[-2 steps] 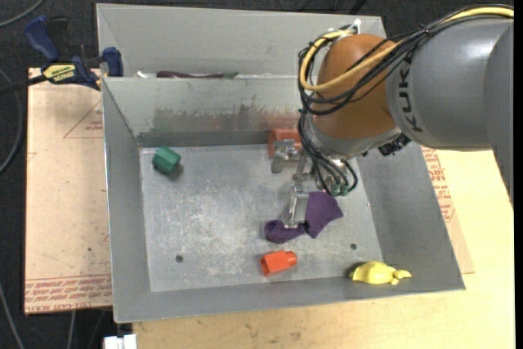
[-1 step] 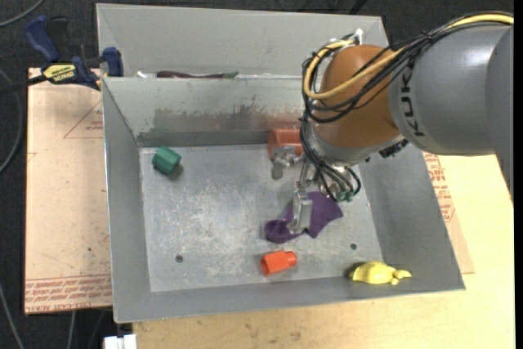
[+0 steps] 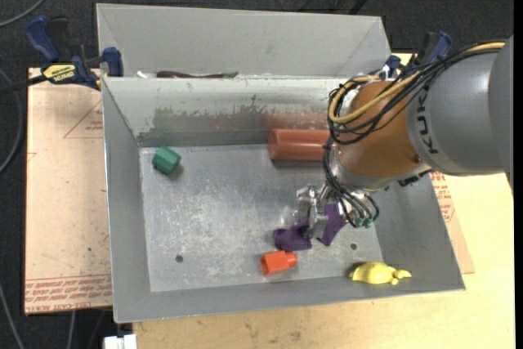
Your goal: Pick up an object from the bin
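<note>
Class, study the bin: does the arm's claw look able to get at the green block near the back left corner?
Probably yes: the green block sits alone on bare floor, and nothing lies between it and the claw, which is by a purple piece.

Scuffed matt grey metal bin (image 3: 204,257)

Arm (image 3: 466,118) in from right, wrist (image 3: 376,139) lowered.

The jaws are seen low at a purple angular plastic piece (image 3: 292,239) near the front of the grey metal bin (image 3: 122,176). An orange block (image 3: 279,261) is found just beside it, a yellow toy (image 3: 377,274) farther right, a green cube (image 3: 167,160) well apart.
</note>
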